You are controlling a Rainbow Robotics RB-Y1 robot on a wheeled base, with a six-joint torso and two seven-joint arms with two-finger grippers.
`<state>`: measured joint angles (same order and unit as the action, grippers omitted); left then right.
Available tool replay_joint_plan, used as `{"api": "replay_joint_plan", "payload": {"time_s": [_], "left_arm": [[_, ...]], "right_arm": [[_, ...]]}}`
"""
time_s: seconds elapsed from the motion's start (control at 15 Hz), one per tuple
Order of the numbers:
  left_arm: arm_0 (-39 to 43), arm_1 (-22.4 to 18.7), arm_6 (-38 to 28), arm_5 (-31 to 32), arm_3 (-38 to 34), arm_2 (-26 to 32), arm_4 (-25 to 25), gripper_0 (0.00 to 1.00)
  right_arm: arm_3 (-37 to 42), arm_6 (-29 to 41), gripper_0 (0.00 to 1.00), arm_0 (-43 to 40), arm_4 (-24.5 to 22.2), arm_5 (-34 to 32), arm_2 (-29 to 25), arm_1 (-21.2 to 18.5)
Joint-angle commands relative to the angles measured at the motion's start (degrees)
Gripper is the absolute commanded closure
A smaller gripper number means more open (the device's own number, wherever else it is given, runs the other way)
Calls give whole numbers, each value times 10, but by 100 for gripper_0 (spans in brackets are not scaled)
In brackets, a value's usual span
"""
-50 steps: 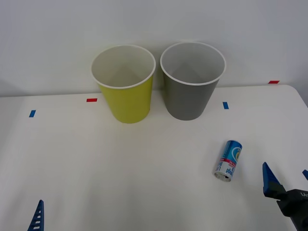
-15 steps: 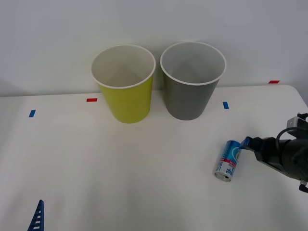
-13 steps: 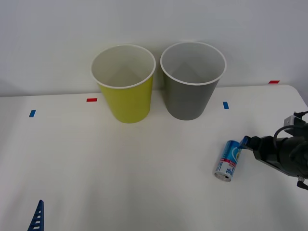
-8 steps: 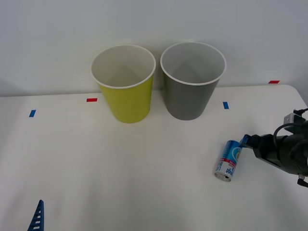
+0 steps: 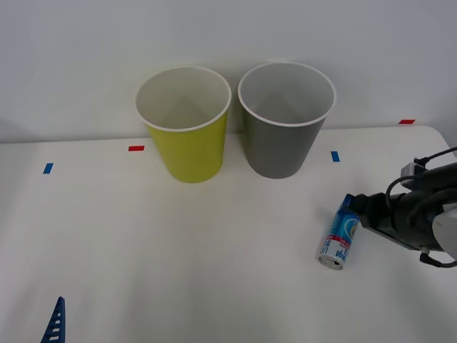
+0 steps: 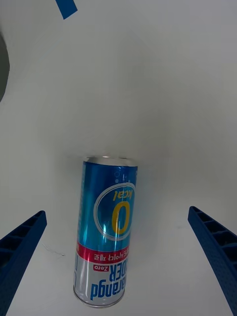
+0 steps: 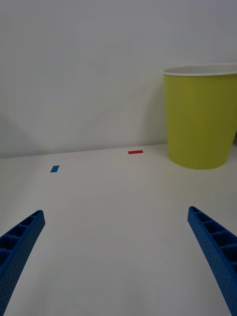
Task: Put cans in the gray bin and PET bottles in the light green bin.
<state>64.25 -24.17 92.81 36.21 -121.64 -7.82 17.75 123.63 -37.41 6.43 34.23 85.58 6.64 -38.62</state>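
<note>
One can, blue and white with a red stripe, lies on its side on the white table at the right. In the right wrist view the can lies lengthwise between the two blue fingers. My right gripper is open at the can's far end, its fingers standing apart on either side. The gray bin and the light green bin stand upright side by side at the back. My left gripper is parked open at the front left corner. PET bottles are out of view.
Blue tape marks and red tape marks lie flat on the table. The table's right edge runs close behind my right arm. In the left wrist view the light green bin stands well ahead across bare table.
My right gripper has come up from the front right corner and moved left to the can's far end, now straddling it. The can, the bins and the left arm stayed put.
</note>
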Motion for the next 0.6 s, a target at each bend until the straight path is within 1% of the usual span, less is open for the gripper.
{"api": "replay_joint_plan", "payload": {"time_s": [0.07,0.2,0.27,0.4,0.6], "left_arm": [[0,0,0,0,0,0,0,0],[0,0,0,0,0,0,0,0],[0,0,0,0,0,0,0,0],[0,0,0,0,0,0,0,0],[0,0,0,0,0,0,0,0]], "right_arm": [[-29,-7,0,9,32,-21,1,-10],[-35,-2,0,10,51,-21,4,-14],[-39,1,0,15,52,-21,7,-16],[-65,-5,0,27,59,-22,15,-30],[-100,5,0,60,72,-23,37,-33]]}}
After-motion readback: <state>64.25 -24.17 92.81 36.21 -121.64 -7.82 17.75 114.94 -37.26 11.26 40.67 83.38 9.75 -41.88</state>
